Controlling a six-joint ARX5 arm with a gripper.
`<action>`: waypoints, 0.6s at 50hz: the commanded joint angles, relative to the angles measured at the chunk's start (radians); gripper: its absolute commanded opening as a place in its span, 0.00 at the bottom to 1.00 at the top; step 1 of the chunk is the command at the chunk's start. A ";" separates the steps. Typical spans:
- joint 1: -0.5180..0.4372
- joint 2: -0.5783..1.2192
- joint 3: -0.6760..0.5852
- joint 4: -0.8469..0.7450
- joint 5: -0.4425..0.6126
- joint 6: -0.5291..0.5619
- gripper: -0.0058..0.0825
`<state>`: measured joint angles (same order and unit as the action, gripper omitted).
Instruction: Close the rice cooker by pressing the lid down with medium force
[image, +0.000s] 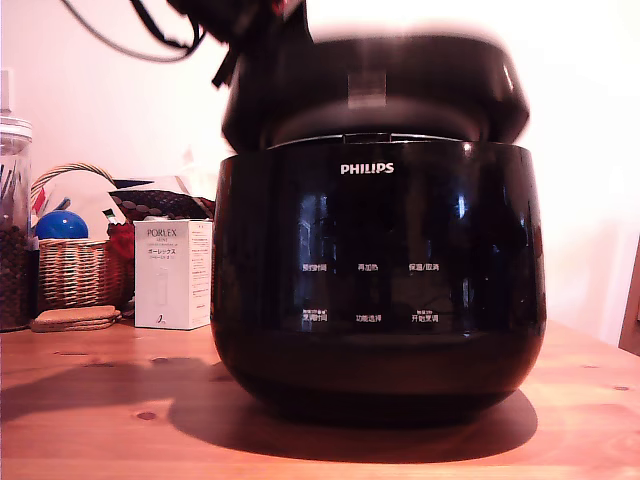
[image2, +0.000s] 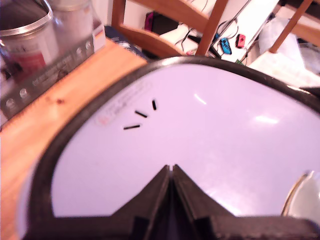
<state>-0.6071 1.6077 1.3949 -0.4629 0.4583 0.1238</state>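
The rice cooker (image: 378, 290) is a big glossy black pot with a white PHILIPS logo, filling the middle of the exterior view. Its lid (image: 380, 85) is motion-blurred and sits low over the body, with a narrow gap still showing at the front rim. In the wrist view the lid's top (image2: 200, 135) looks pale and shiny inside a dark rim. My gripper (image2: 171, 171) is shut, both fingertips together and resting against the lid's top, with nothing between them. In the exterior view only a dark blur of the arm (image: 245, 25) shows above the lid's left side.
On the wooden table (image: 100, 400) at the exterior view's left stand a white box (image: 172, 272), a wicker basket (image: 75, 265) with a blue ball (image: 62, 225), a glass jar (image: 14, 230) and cork coasters (image: 75, 318). Wooden chair frames (image2: 165, 30) show in the wrist view.
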 joint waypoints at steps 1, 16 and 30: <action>-0.020 -0.027 -0.080 0.045 -0.028 -0.021 0.04; -0.031 -0.135 -0.281 0.320 -0.110 -0.047 0.04; -0.032 -0.198 -0.454 0.520 -0.112 -0.096 0.04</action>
<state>-0.6350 1.4151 0.9936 0.0490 0.3462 0.0326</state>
